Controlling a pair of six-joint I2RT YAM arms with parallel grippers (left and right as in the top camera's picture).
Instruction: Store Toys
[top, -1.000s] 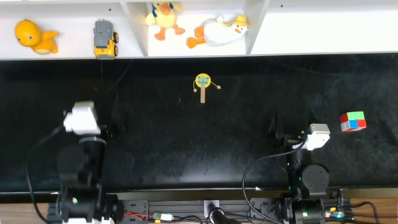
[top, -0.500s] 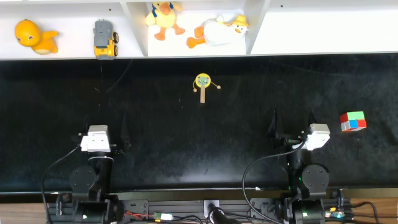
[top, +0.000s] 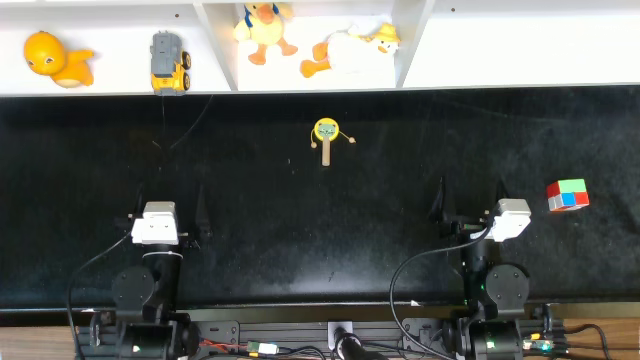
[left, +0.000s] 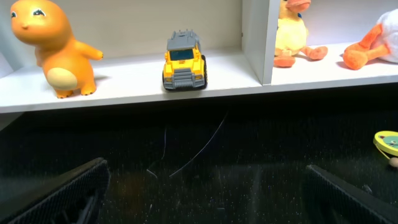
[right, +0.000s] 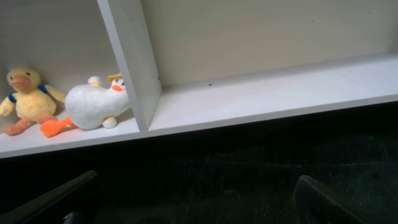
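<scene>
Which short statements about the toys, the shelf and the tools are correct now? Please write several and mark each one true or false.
1. The yellow truck stands in the same shelf compartment as the orange dinosaur. True.
2. The colour cube lies on the white shelf. False: it lies on the black table, near the right arm.
3. The rattle lies on the black table, in front of the shelf. True.
4. The left tool holds the yellow duck. False: this tool is open and holds nothing; the duck sits in the middle compartment beside the white goose.
</scene>
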